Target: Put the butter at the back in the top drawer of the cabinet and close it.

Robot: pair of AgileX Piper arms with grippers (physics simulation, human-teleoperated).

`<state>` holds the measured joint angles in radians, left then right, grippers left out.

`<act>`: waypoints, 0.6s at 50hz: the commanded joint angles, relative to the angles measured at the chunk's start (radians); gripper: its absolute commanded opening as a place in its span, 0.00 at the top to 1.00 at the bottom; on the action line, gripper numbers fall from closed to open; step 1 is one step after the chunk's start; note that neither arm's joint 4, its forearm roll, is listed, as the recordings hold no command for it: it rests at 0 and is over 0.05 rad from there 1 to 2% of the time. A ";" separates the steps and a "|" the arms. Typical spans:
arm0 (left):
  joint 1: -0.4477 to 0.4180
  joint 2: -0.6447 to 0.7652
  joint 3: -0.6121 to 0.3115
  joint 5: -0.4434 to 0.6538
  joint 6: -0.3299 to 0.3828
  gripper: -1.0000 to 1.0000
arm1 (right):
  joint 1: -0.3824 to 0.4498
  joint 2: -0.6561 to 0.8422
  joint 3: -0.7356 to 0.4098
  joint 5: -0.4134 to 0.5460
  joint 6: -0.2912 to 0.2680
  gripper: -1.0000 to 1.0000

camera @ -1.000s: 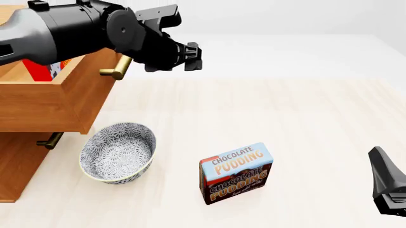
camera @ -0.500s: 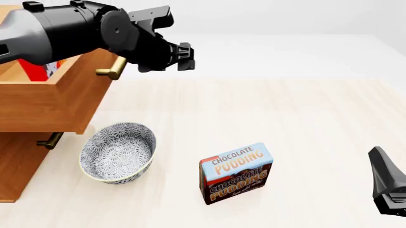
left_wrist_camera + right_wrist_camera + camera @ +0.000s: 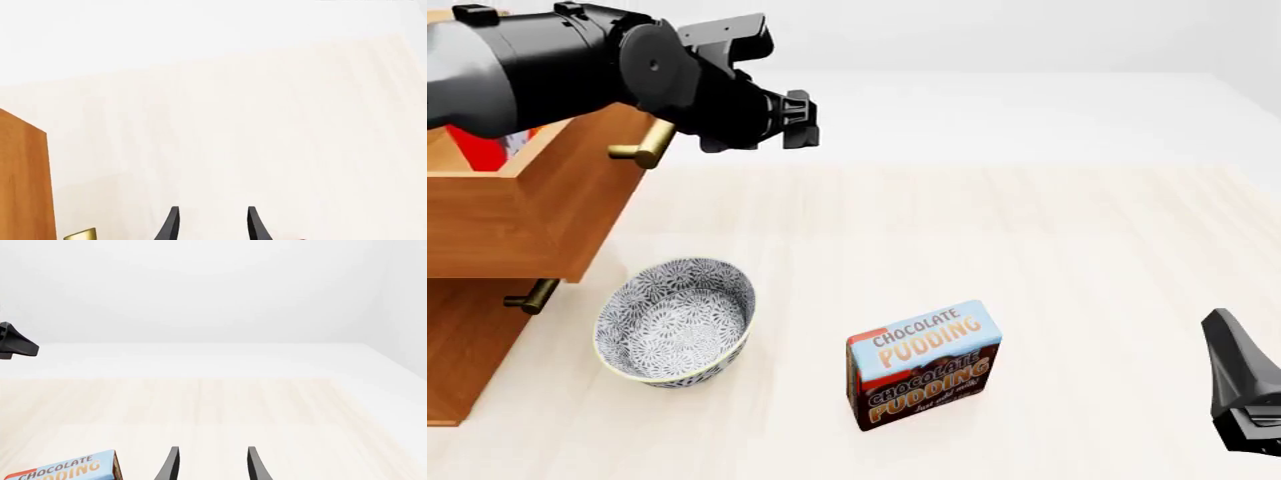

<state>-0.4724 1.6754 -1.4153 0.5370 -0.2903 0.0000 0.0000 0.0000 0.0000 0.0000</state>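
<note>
The top drawer (image 3: 521, 215) of the wooden cabinet (image 3: 461, 350) at the left edge of the table (image 3: 1028, 260) is pulled out — its brass handle (image 3: 641, 147) points toward the middle of the table. The butter (image 3: 487, 150) sits inside the drawer; only a bit of its red side shows behind the big black left arm.

The left gripper (image 3: 805, 120) hangs in the air just past the drawer handle, not touching it. In the left wrist view its two fingers (image 3: 172, 226) stand a small way apart with nothing between them, and a bit of the brass handle (image 3: 81, 234) shows beside them.

A patterned bowl (image 3: 675, 320) stands on the table near the cabinet, below the open drawer. The chocolate pudding box (image 3: 925, 364) stands upright near the front edge, apart from the bowl.

The right gripper (image 3: 1244, 395) waits low at the front right corner — its fingers (image 3: 253, 465) are also a little apart and hold nothing. The pudding box (image 3: 63, 468) shows beside them in the right wrist view.
</note>
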 commanded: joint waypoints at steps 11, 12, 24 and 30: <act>0.046 -0.041 0.059 -0.016 0.004 0.00 | 0.000 0.000 0.000 0.000 0.000 0.00; 0.056 -0.048 0.066 -0.016 0.008 0.00 | 0.000 0.000 0.000 0.000 0.000 0.00; 0.111 -0.079 0.102 -0.026 0.022 0.00 | 0.000 0.000 0.000 0.000 0.000 0.00; 0.135 -0.085 0.109 -0.028 0.014 0.00 | 0.000 0.000 0.000 0.000 0.000 0.00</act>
<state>-0.3837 1.6097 -1.3303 0.5151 -0.2751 0.0000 0.0000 0.0000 0.0000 0.0000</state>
